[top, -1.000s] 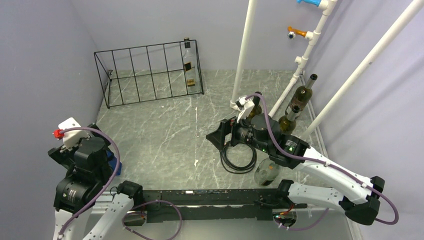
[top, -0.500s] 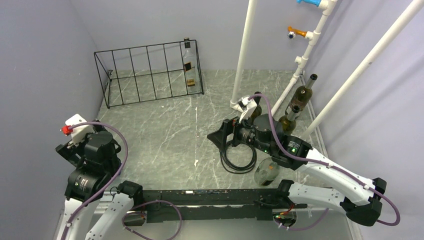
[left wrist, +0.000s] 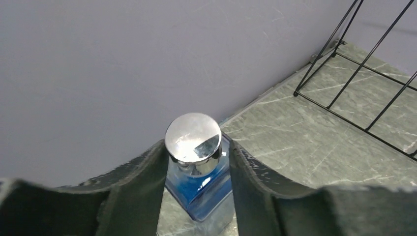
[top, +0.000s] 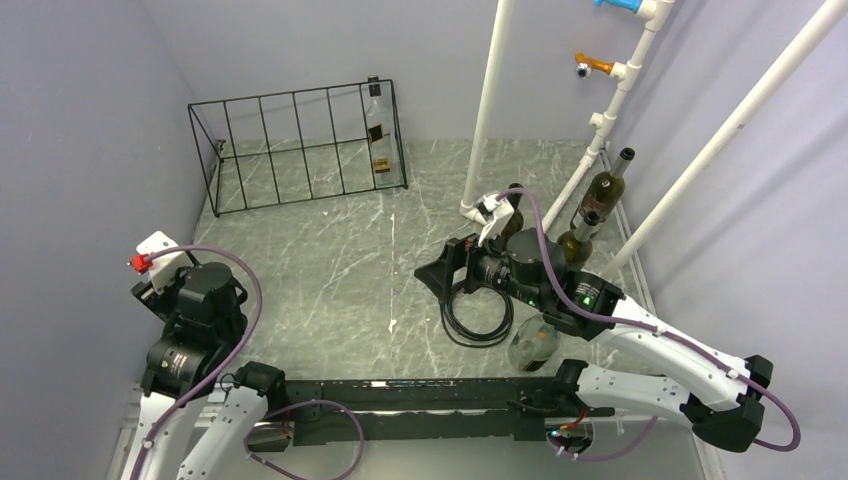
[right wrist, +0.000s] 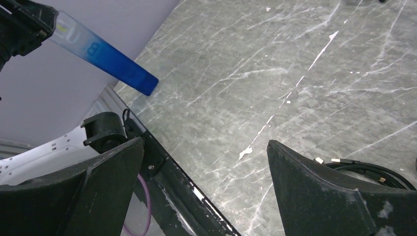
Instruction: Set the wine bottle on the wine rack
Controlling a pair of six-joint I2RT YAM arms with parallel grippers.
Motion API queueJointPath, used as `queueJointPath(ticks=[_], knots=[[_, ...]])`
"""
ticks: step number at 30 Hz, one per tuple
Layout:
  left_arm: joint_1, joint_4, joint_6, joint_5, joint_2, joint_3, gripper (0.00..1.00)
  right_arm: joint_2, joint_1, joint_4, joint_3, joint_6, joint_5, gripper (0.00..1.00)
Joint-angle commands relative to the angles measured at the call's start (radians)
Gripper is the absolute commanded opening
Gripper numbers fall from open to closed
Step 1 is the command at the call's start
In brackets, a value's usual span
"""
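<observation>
A blue square bottle (left wrist: 201, 191) with a silver cap (left wrist: 193, 136) sits between my left gripper's (left wrist: 196, 147) fingers, which press on its shoulders near the left wall. From the right wrist view the blue bottle (right wrist: 105, 59) hangs tilted from that gripper, its base near the table's front edge. In the top view the left arm covers it. The black wire wine rack (top: 296, 94) stands at the back left with a clear bottle (top: 377, 130) in its right end slot. My right gripper (top: 432, 272) hovers wide open over mid-table, nothing between its fingers (right wrist: 314, 182).
Two dark wine bottles (top: 600, 195) (top: 575, 240) stand at the right beside the white pipe frame (top: 490, 100). A coiled black cable (top: 478, 320) and a clear glass vessel (top: 530, 345) lie under the right arm. The wall is close on the left.
My left arm has shifted slightly rightward, and its jaws have closed on the blue bottle. The right arm has barely moved.
</observation>
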Motion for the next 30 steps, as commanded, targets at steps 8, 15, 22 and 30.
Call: queueJointPath(ticks=[8, 15, 22, 30], knots=[[0.009, 0.003, 0.013, 0.090, -0.012, 0.042, 0.22, -0.041, 0.004, 0.013, -0.002, -0.002, 0.037, 1.00], [0.009, 0.045, 0.088, 0.282, 0.000, 0.080, 0.00, -0.030, 0.004, 0.022, -0.009, -0.002, 0.036, 1.00], [0.009, 0.089, 0.128, 0.551, 0.030, 0.140, 0.00, 0.011, 0.004, 0.008, 0.005, -0.018, 0.039, 1.00], [0.009, 0.077, 0.188, 0.925, 0.115, 0.223, 0.00, 0.029, 0.004, 0.040, -0.018, -0.011, 0.024, 1.00]])
